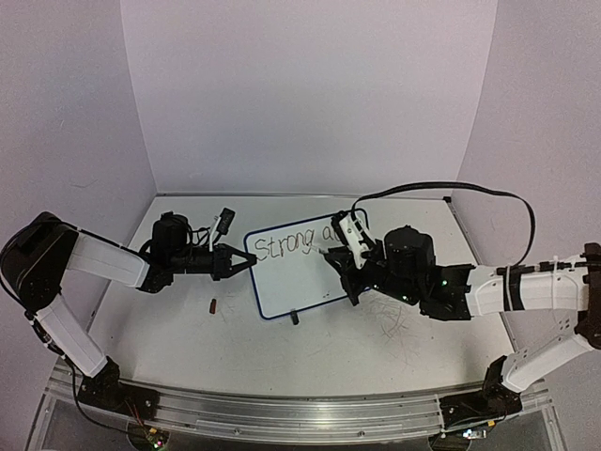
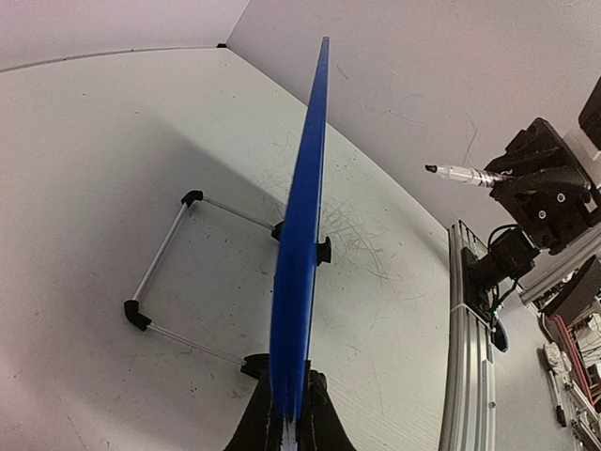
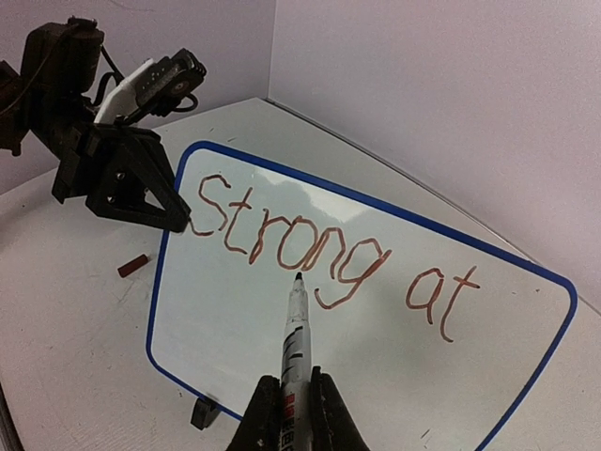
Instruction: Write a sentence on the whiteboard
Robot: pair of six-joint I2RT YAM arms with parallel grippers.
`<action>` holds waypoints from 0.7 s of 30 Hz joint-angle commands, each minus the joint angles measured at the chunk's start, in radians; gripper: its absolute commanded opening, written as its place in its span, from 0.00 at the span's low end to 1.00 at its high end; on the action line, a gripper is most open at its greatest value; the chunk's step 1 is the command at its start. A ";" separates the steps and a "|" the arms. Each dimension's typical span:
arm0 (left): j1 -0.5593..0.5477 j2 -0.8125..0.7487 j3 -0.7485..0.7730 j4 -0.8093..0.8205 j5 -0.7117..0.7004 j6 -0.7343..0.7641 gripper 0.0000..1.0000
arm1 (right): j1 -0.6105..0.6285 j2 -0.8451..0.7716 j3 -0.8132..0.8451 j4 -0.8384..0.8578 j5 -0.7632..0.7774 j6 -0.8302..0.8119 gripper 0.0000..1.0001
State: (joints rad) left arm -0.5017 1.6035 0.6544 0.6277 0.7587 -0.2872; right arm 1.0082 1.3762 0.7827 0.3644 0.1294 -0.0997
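**Step in hand: between words, pen lifted.** At the left, the left gripper [image 1: 246, 264] is clamping its fingers shut on the left rim of the whiteboard [image 1: 282, 287] and bracing it. The board is standing tilted near the middle of the table [image 1: 169, 338] on a thin wire stand [image 2: 164, 254] and small black feet [image 1: 294, 318]. A small dark-red piece [image 1: 214, 305], possibly the pen's cap, is lying on the table just off the board's lower left corner. The sentence [image 3: 349, 268] is reading "Strong at" so far, running along the top line. At the right, the right gripper [image 3: 291, 413] is pinching the marker [image 3: 296, 329] between closed fingers. The tip is pointing at the blank area under "Strong", and in the left wrist view it is hanging clear of the board's face.

**Next move, as judged.** The tip is probably needing to come down onto the board low and left to open a second line, pressing lightly so the propped board is not rocking back.

**Edges and room.** Little space is remaining between "at" and the blue right rim. The lower half is lying blank, bounded by the bottom rim and the left rim.
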 commanded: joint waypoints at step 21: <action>-0.006 0.003 0.014 -0.069 -0.090 0.026 0.00 | 0.154 0.252 0.206 0.028 0.016 -0.015 0.00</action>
State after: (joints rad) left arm -0.5060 1.6035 0.6586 0.6239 0.7510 -0.2878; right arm 1.1512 1.5934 0.9289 0.3576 0.1412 -0.1123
